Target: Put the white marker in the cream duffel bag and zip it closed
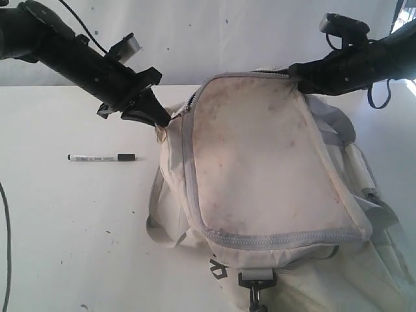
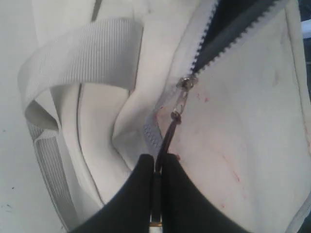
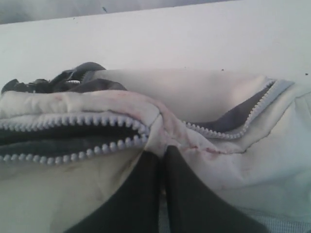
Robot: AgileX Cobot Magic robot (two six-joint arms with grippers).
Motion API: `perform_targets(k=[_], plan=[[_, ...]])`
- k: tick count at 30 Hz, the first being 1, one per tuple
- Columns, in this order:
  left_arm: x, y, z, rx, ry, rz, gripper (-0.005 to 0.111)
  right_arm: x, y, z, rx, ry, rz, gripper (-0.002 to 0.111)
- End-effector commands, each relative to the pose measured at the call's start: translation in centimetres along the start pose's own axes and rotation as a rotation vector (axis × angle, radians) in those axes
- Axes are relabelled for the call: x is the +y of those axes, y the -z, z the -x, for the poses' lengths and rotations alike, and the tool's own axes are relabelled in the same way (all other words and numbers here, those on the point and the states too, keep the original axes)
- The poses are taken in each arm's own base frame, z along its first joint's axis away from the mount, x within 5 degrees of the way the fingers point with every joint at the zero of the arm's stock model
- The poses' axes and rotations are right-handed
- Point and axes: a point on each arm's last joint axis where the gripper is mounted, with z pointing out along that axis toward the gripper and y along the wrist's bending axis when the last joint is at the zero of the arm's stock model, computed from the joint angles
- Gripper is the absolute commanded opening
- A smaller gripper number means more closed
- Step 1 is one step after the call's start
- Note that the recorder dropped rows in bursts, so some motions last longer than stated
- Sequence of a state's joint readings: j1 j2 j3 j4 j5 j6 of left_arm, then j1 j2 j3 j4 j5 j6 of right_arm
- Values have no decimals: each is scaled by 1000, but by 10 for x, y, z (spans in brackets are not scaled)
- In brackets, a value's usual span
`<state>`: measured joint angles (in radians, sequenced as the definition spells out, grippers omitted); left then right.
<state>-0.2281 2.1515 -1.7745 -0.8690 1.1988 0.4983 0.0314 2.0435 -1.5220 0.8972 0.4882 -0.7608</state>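
The white marker [image 1: 102, 157] lies flat on the table, left of the cream duffel bag [image 1: 260, 169]. My left gripper [image 1: 164, 121] is at the bag's upper left corner, shut on the dark cord of the zipper pull [image 2: 171, 127]; the metal slider [image 2: 187, 82] sits where the zipper teeth part. My right gripper [image 1: 296, 70] is at the bag's top rim, shut on a fold of the bag's stained fabric [image 3: 170, 131] beside the parted zipper [image 3: 73, 138]. The zipper stands partly undone along the top.
A grey webbing strap [image 2: 82, 53] loops beside the bag's left side. A black clip [image 1: 255, 286] hangs at the bag's near edge. White table [image 1: 71, 234] stretches left of the bag, with small dark specks.
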Motion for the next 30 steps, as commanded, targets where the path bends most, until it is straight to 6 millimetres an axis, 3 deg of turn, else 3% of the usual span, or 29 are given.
perform_targets(k=[1,4,5,7,11,16,18,23,30], plan=[[-6,8,-4,7,-12,-11,0,-8,5,8,-70,-43,-55,0],[-13,9,0,-38,-30,-88,0,-4,7,11,-50,-37,-15,27],[-13,9,0,-42,-50,-92,0,1,9,14,-32,-30,20,43],[-13,9,0,-41,-50,-90,0,8,15,18,-6,1,74,57],[-13,9,0,-41,-50,-90,0,41,23,21,10,175,258,51],[-12,9,0,-36,-56,-82,0,78,14,12,30,249,402,48],[-10,8,-1,-23,-65,-61,0,91,7,8,48,199,410,50],[-6,8,-4,3,-84,-18,0,116,-4,7,58,-143,379,59],[-6,8,-4,2,-124,-19,0,150,-14,0,25,-136,364,57]])
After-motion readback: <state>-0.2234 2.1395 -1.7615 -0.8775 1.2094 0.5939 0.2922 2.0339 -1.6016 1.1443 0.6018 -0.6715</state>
